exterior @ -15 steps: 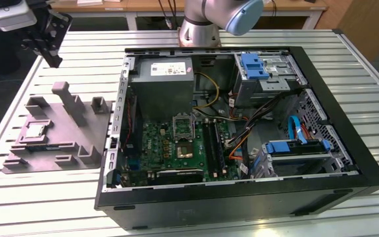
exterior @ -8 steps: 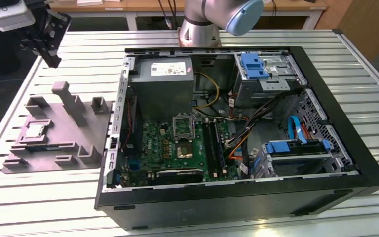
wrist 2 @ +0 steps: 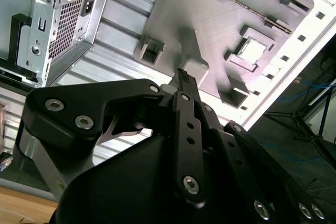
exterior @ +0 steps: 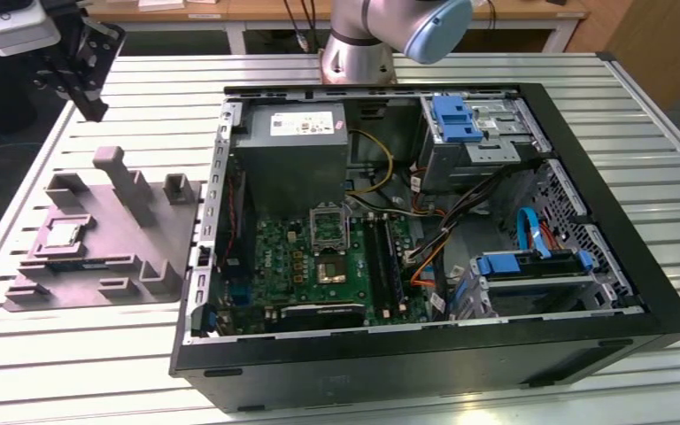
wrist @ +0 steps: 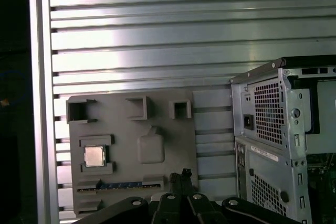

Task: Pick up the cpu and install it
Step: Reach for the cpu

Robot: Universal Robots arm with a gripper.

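Silvery cpu [wrist: 94, 156] in grey holder's [wrist: 157, 114] recess, gripper [exterior: 92, 106] well apart

Exterior view: I see it high, angled down over the whole open computer case [exterior: 435, 363] and the grey holder [exterior: 95, 252] beside it. Both wrist views look past the gripper [wrist 2: 184, 77] [wrist: 184, 176] from well above — sharing the grey holder and the computer case's rear.

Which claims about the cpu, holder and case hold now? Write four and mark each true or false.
1. The cpu lies in a recess of the grey holder. True.
2. The gripper holds the cpu. False: it lies in the holder, apart from the gripper.
3. The computer case lies open on the slatted table. True.
4. The holder stands at the exterior view's right of the case. False: at its left.
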